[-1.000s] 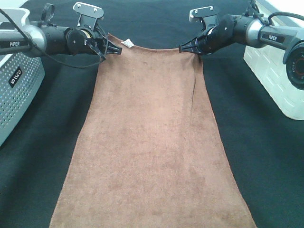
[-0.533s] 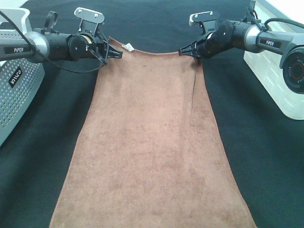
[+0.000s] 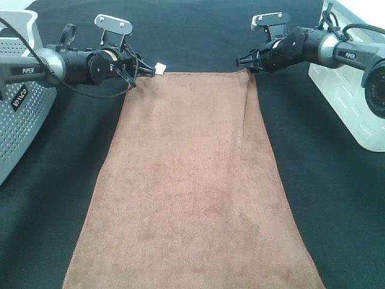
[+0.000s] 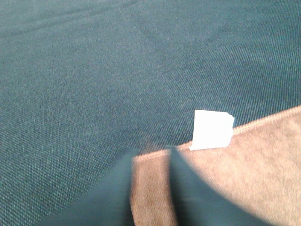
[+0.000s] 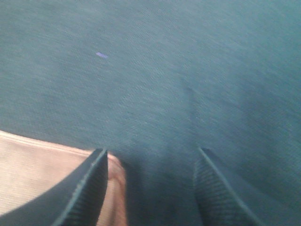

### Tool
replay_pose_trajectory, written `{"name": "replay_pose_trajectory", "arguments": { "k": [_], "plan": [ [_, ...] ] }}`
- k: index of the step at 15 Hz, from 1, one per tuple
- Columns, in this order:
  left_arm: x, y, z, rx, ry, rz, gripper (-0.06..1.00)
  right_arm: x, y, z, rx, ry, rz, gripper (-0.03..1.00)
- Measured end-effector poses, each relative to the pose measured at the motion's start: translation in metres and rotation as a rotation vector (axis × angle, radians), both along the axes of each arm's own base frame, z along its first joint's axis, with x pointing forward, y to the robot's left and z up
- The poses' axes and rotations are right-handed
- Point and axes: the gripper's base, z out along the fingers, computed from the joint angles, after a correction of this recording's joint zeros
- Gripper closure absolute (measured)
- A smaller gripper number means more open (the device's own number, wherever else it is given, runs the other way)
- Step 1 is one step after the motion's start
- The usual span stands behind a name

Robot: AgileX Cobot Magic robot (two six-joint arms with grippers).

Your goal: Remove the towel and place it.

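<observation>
Towel: one brown towel point(image 3: 189, 180) lay flat on the black table point(image 3: 337, 198).
Tag: one white tag point(image 3: 160, 68), no words.
Hands: two; left hand point(image 3: 146, 66) and right hand point(image 3: 242, 61) were let go, at the far corners.
Writing: "PiPER" on both arms.
Room: bare table along both long edges.

Both arms are showing black housings with silver tube sections lettered PiPER, black cables looping beside them, grey camera brackets above the wrists, and dark ribbed fingers point(image 5: 87, 188).
</observation>
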Motion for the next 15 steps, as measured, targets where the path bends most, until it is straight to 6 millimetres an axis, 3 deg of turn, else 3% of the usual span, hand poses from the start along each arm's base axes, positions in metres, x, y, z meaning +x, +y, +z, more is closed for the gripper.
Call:
{"name": "replay_pose_trajectory", "arguments": {
  "k": [2, 4, 5, 8, 10, 12, 13, 15],
  "plan": [
    [0.001, 0.0, 0.002, -0.005, -0.018, 0.001, 0.33, -0.001, 0.001, -0.001, 0.026, 0.024, -0.011, 0.45],
    [0.0, 0.0, 0.005, -0.002, -0.005, 0.0, 0.26, -0.007, 0.002, -0.001, 0.041, 0.11, -0.01, 0.37],
    [-0.001, 0.0, 0.013, 0.003, 0.018, -0.001, 0.26, -0.009, 0.002, 0.009, 0.04, 0.13, -0.004, 0.35],
    [-0.01, 0.002, 0.064, 0.013, 0.141, -0.001, 0.18, -0.02, 0.003, 0.077, 0.058, 0.159, 0.018, 0.33],
    [-0.03, 0.006, 0.118, 0.014, 0.274, 0.007, 0.11, -0.041, 0.003, 0.134, 0.083, 0.221, 0.025, 0.32],
    [-0.053, 0.013, 0.166, 0.026, 0.367, 0.013, 0.09, -0.066, 0.002, 0.18, 0.089, 0.29, 0.027, 0.23],
    [-0.069, 0.03, 0.204, 0.019, 0.389, 0.039, 0.09, -0.086, -0.003, 0.216, 0.074, 0.316, 0.015, 0.16],
    [-0.086, 0.076, 0.246, -0.009, 0.397, 0.128, 0.09, -0.11, -0.024, 0.256, 0.072, 0.328, -0.04, 0.14]
  ]
}}
